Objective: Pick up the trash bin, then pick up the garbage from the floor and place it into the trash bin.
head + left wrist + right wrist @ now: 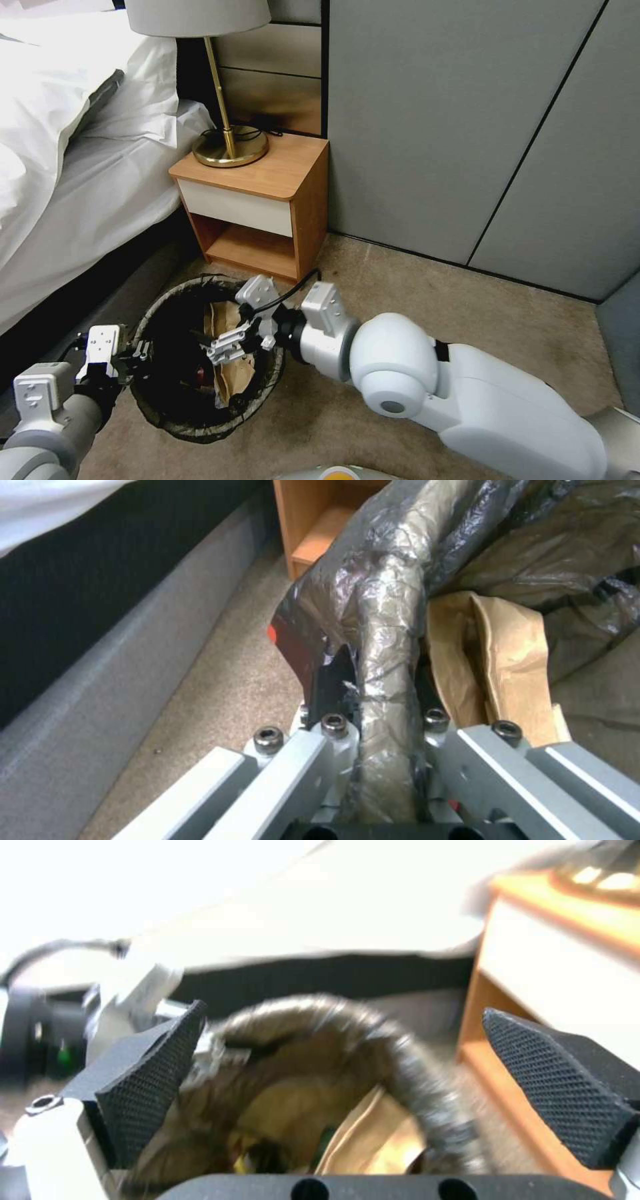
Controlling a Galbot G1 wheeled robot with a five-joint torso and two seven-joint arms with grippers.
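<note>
The trash bin (200, 420), round with a dark liner over its rim, sits beside the bed, in front of the nightstand. My left gripper (137, 350) is shut on its near-left rim; in the left wrist view the fingers (333, 740) pinch the liner-covered rim (387, 645). My right gripper (223, 347) hangs over the bin's mouth, open, its black pads (153, 1080) wide apart with nothing between them. Garbage lies inside the bin: a tan paper bag (233, 377) (507, 665) (373, 1145) and smaller bits below it, too dark to name.
A wooden nightstand (260, 193) with a brass lamp (230, 143) stands just behind the bin. The bed (80, 173) and its dark base run along the left. Grey wall panels (467, 133) close the back. Beige carpet (433, 307) lies open to the right.
</note>
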